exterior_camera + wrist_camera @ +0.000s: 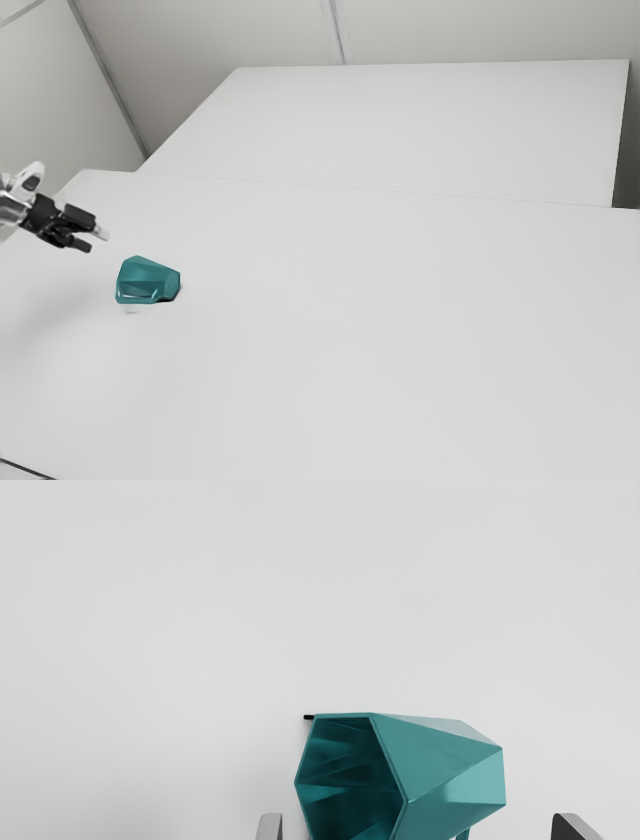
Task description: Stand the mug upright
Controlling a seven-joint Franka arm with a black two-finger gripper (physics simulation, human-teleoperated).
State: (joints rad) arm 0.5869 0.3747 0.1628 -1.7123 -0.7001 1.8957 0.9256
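Observation:
In the exterior view the black gripper (92, 240) is at the far left, raised above the table and a short way up and left of the mug. The teal faceted mug (147, 281) lies on its side on the white table. In the wrist view the gripper (417, 825) stands open, its two fingertips wide apart. The mug (450, 780) shows between and beyond them, its dark hexagonal mouth facing one fingertip and its base the other. Part of the handle peeks out beneath the body; the rest is hidden.
The white table (380, 330) spreads across the exterior view, with another white surface (420, 125) behind it. A thin dark cable (28, 469) crosses the exterior view's lower left corner. A small black mark (308, 717) shows beside the mug's rim.

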